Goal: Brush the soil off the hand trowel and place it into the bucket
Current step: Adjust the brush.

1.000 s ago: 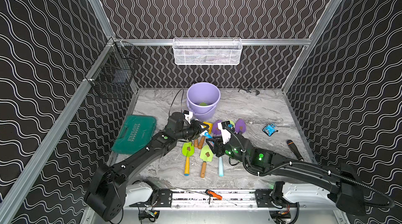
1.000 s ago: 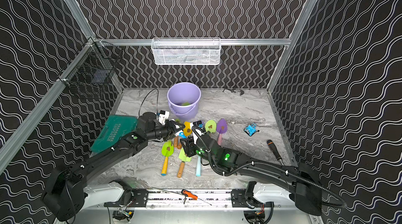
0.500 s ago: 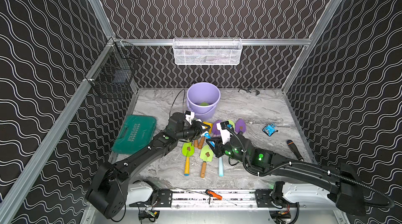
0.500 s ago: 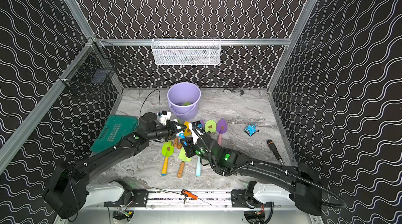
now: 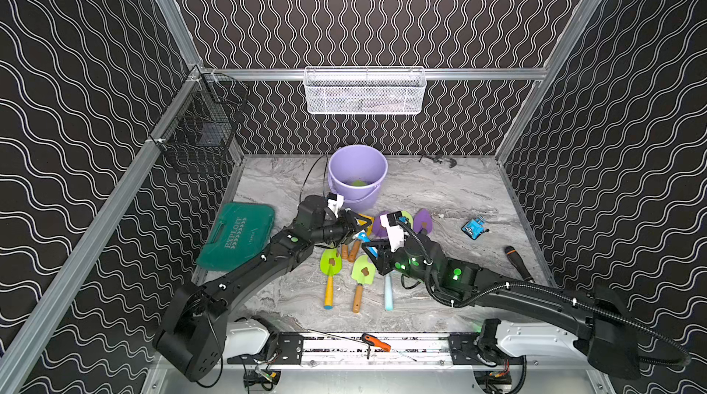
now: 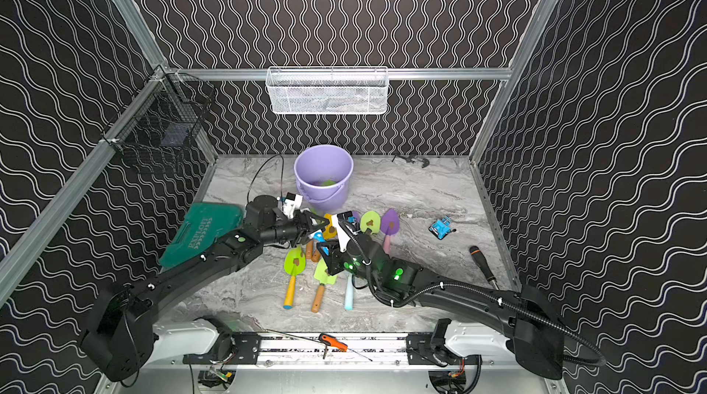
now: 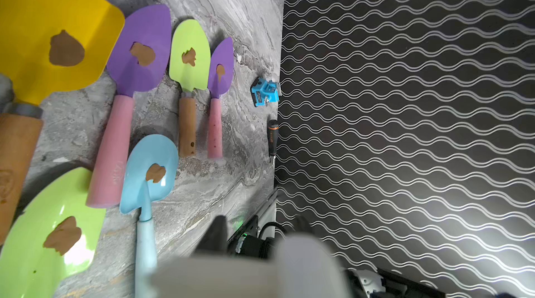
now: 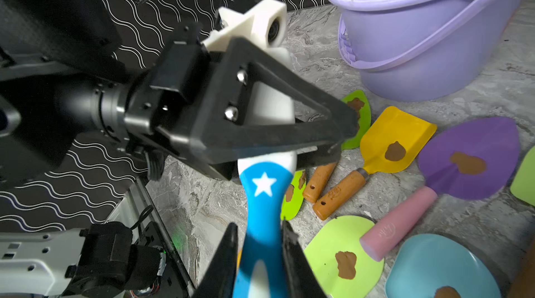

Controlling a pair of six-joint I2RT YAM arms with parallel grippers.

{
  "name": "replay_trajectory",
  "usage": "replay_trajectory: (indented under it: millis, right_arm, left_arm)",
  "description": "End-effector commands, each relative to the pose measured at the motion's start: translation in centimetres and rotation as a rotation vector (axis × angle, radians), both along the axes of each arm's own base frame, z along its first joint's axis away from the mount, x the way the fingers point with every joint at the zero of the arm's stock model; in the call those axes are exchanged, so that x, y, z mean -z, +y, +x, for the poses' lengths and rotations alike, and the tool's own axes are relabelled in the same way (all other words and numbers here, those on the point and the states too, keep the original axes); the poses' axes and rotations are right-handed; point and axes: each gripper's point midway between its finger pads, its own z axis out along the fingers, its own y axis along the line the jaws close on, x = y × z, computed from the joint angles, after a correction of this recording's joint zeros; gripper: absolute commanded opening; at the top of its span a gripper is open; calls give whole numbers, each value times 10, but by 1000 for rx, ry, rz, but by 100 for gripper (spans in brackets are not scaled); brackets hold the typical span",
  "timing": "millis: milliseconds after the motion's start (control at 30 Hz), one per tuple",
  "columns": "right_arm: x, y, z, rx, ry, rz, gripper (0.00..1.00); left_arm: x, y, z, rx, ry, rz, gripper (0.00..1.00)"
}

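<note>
Soil sits on the yellow trowel; my right hand pinches the brush, left hand I cannot tell; next, sweep it.

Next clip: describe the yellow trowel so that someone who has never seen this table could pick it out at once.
Find the lilac bucket at the back of the marble table; hand trowels lie in a cluster just in front of it. The yellow trowel lies near the bucket's base, wooden handle, one soil clump on its blade. No other blade is yellow or squared.
</note>
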Motion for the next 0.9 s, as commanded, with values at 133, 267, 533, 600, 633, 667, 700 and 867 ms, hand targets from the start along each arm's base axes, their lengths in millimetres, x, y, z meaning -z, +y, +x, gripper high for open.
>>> replay_trajectory:
  millis: [133, 267, 533, 600, 633, 667, 700, 867]
  right_arm:
    - [1, -8, -2, -11, 63, 54, 0]
    - [12, -27, 4, 45, 107, 15, 0]
    - [31, -57, 0, 110, 156, -42, 0]
    - [33, -60, -1, 117, 164, -41, 0]
    - [34, -62, -2, 119, 166, -39, 0]
    - [35, -62, -3, 116, 169, -33, 0]
    - [35, -61, -4, 111, 170, -27, 0]
    - [37, -61, -5, 106, 171, -25, 0]
  left_arm:
    - [6, 26, 1, 61, -117, 333, 99]
    - [10, 74, 5, -32, -209, 610, 99]
    - [49, 135, -33, -41, -138, 892, 99]
    - [63, 136, -49, -38, -121, 866, 99]
    - [71, 138, -59, -35, -105, 859, 98]
    - [78, 139, -68, -29, -86, 860, 97]
    - [85, 140, -78, -24, -74, 867, 95]
    - [104, 144, -111, -33, -88, 897, 75]
